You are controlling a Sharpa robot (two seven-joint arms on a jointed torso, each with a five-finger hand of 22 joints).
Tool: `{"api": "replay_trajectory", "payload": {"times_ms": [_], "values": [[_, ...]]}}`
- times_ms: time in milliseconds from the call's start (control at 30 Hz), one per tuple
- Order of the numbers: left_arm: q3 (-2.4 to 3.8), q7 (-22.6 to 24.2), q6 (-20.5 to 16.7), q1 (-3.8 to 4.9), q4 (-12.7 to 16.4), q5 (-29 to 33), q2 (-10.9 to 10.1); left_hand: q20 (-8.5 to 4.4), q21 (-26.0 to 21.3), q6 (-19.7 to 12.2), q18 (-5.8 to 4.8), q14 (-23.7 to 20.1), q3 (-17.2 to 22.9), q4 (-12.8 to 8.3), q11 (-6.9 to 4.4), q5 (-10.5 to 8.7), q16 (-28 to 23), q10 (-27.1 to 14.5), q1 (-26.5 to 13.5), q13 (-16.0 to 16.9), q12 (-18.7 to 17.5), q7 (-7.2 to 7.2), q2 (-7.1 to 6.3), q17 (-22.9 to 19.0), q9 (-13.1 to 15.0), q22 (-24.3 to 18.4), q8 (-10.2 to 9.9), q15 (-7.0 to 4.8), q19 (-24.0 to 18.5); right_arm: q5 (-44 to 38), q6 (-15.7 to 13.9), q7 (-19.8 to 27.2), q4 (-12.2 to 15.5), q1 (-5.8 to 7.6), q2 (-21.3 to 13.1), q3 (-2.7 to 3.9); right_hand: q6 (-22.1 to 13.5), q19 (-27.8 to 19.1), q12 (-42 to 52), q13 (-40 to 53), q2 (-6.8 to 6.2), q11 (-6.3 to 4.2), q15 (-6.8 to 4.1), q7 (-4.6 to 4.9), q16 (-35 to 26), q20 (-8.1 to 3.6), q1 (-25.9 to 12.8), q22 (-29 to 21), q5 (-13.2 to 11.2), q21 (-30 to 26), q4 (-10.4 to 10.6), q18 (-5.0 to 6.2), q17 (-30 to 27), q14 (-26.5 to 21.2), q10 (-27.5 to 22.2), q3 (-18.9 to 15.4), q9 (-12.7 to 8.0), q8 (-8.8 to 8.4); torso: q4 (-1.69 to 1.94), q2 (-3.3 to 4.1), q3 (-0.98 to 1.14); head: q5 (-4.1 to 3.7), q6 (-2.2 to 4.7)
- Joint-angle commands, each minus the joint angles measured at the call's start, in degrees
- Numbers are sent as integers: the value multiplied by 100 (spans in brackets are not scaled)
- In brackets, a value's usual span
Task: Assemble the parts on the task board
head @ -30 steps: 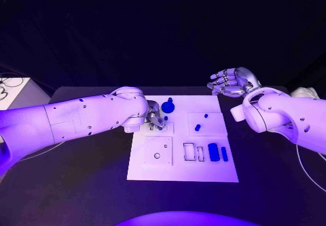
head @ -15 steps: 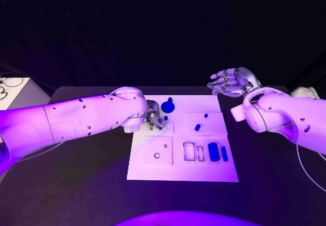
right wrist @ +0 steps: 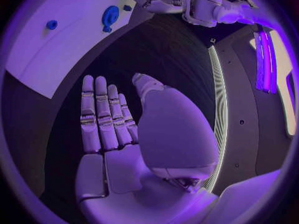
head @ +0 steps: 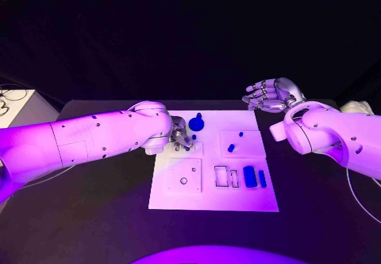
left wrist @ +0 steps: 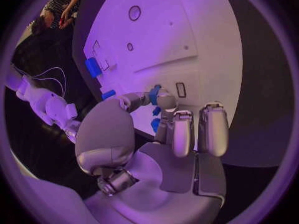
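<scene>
From the head view, the white task board (head: 213, 165) lies in the middle of the black worktop (head: 95, 220). The left hand (head: 179, 138) is down over the board's far left part, its fingers around a small blue peg (head: 193, 137) at a little square recess. Just beyond it on the board sits a round blue knob (head: 196, 124). Toward the right of the board lie a short blue pin (head: 231, 148) and a tiny blue dot (head: 240, 134) farther back. At the near right, a blue bar (head: 250, 177) and a thinner blue strip (head: 262, 179) lie side by side, next to two empty rectangular slots (head: 226, 177). The right hand (head: 270, 94) is lifted off the far right corner of the board, fingers loosely spread and holding nothing.

In the left wrist view, the left hand (left wrist: 168, 119) pinches a blue peg (left wrist: 154, 94) between thumb and fingertip, right at the board surface (left wrist: 199, 35) beside a small rectangular slot (left wrist: 181, 89). The blue bar (left wrist: 93, 67) lies farther off on the board.

In the right wrist view, the right hand (right wrist: 124, 129) is flat and open, fingers straight, over the dark worktop (right wrist: 168, 50). The board's corner (right wrist: 56, 50) carries the round blue knob (right wrist: 110, 16) and a small blue piece (right wrist: 52, 24).
</scene>
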Motion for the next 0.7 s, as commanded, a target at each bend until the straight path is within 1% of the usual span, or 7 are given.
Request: {"api": "replay_trajectory", "payload": {"times_ms": [33,367,700], "values": [[-37,-110,-25,-51,-4,-74,2,1,35,149,-97,606,1077,-1037,1,30,21,22,121,1,29,-118,174,1507,12,78,24,-49,56,-44,73,57,0,-6,2,1,-40,-24,19,-6,-2,39,-8,257,-37,19,-50,-5,36,-18,12,24,-9,-26,4,29,-8,38,-4,-1,-1,7,-7],[-38,-113,5,-59,45,-82,9,-1,41,152,-100,606,1089,-1040,0,28,21,31,112,14,38,-120,181,1507,11,94,25,-51,67,-42,82,55,-3,-11,-1,1,-41,-27,24,-18,-1,40,-7,258,-43,21,-52,-20,38,-16,10,25,-12,-27,2,31,-11,41,-3,-3,-1,2,-23],[-40,-123,275,-61,57,-71,-13,-3,41,150,-100,606,1094,-1044,1,22,21,27,100,-3,28,-119,177,1507,10,95,25,-52,68,-41,98,46,-7,-16,-8,1,-41,-27,24,-18,-1,40,-7,258,-43,21,-52,-20,38,-16,10,25,-12,-27,2,31,-11,41,-2,-5,-1,0,-39]]}}
